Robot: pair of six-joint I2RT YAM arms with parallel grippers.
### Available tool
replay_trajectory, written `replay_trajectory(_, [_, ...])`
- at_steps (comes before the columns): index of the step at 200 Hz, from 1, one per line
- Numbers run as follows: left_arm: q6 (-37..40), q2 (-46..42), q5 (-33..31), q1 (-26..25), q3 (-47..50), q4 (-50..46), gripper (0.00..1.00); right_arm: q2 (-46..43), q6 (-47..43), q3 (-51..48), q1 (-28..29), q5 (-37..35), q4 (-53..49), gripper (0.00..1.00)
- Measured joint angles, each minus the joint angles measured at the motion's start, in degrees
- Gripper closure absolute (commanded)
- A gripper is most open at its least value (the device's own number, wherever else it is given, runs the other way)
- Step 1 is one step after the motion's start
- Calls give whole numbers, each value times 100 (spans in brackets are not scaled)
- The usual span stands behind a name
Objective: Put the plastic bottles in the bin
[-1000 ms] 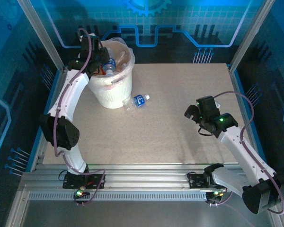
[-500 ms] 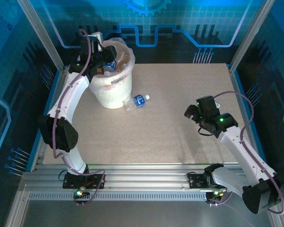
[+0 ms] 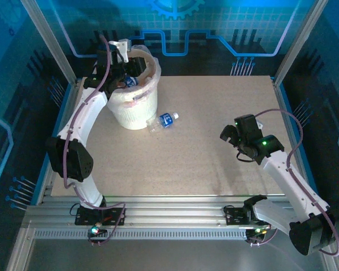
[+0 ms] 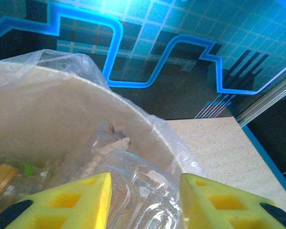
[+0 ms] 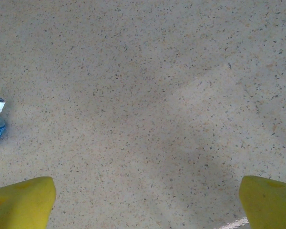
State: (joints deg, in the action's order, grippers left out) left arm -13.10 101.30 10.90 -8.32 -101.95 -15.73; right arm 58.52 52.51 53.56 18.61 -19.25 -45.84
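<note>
Work looks almost done, as far as you can judge. Nearest you, toward the right edge of the tabletop (image 3: 214, 169), your right hand (image 5: 144, 202) hovers over bare surface with its fingers wide apart and nothing between them. Further in, left of centre, one loose bottle (image 3: 165, 119) with a blue label and white cap lies on its side, just beside the foot of the bin (image 3: 133, 110); it is not yet put away. The bin stands at the far left corner, and bottles (image 3: 128, 82) show inside its liner (image 4: 62, 67). Over its mouth hangs your left hand (image 4: 143, 200), fingers a little apart with clear crumpled plastic between them; you cannot tell whether they clamp it. Reckon on that loose bottle as the pick left to make.
</note>
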Motion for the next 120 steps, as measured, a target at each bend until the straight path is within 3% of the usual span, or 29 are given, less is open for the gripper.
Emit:
replay_trajectory(50, [275,-426,-11,2,531,-26,62,0,2,0,0,0,0,0])
replay_trajectory(82, [284,-752,-2,0,848,-48,45,0,0,0,0,0,2,0])
replay_trajectory(120, [284,-876,59,-17,750,-105,34,0,-2,0,0,2,2,0])
